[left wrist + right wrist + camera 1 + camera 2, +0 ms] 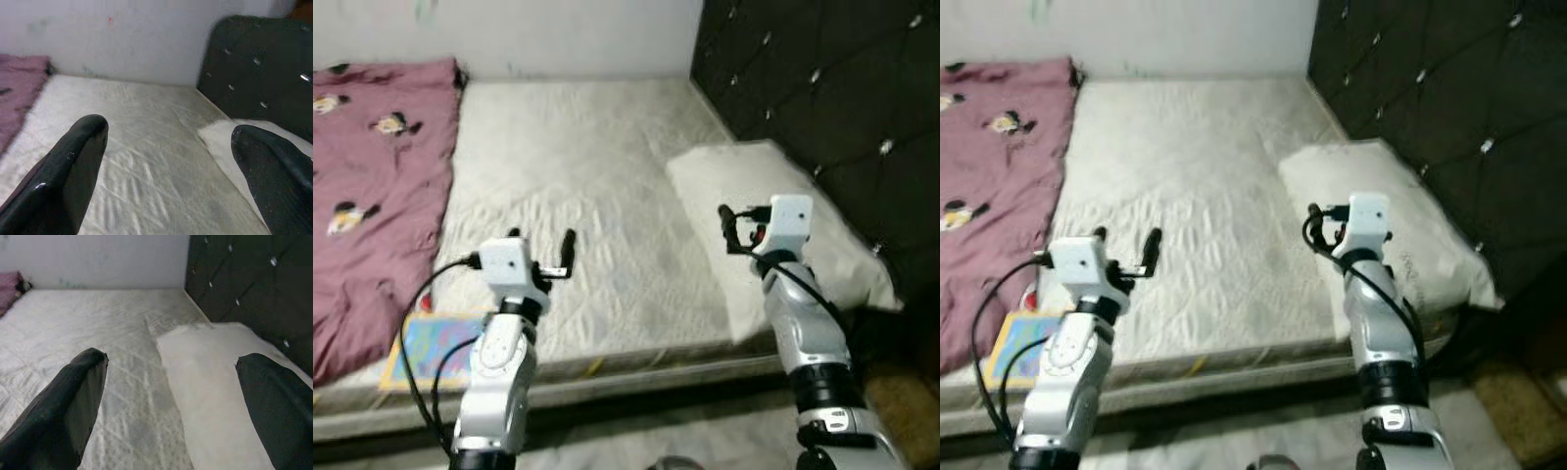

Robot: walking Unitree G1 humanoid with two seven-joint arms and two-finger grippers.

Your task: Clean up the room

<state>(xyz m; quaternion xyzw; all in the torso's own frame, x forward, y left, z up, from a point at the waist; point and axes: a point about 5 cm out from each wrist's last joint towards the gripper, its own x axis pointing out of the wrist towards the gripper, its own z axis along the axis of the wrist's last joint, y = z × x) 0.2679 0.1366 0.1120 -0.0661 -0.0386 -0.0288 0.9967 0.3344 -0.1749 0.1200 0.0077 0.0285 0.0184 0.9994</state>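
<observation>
1. Left eye view: a bed with a bare mattress [578, 186] is seen. A white pillow [773, 235] lies at the mattress's right edge, against the dark tufted headboard [832, 98]. A pink blanket [372, 186] with cartoon prints is spread along the left edge, and a colourful book [435, 348] lies at the near left corner. The left gripper [541, 247] is held above the near edge with its fingers spread and nothing between them.

2. Right eye view: the right gripper [1320, 223] is held above the near end of the pillow. Its fingers are seen end-on here, so their state cannot be judged from this view.

3. Left wrist view: the two black fingertips [83, 142] are wide apart, with only the mattress beyond them. The pillow's corner is seen near the headboard.

4. Right wrist view: the fingers [83, 382] are also wide apart and empty. The pillow [210, 382] lies ahead of them, nearer to one finger.

5. Handling, as a judgement: the pillow is probably light, soft and not fragile. It will sag and fold when lifted, so a corner or the near short edge should be pinched deeply, with a good fold of cloth between the fingers. The blanket is probably limp and heavier when dragged; it should be taken at a corner or hem.
</observation>
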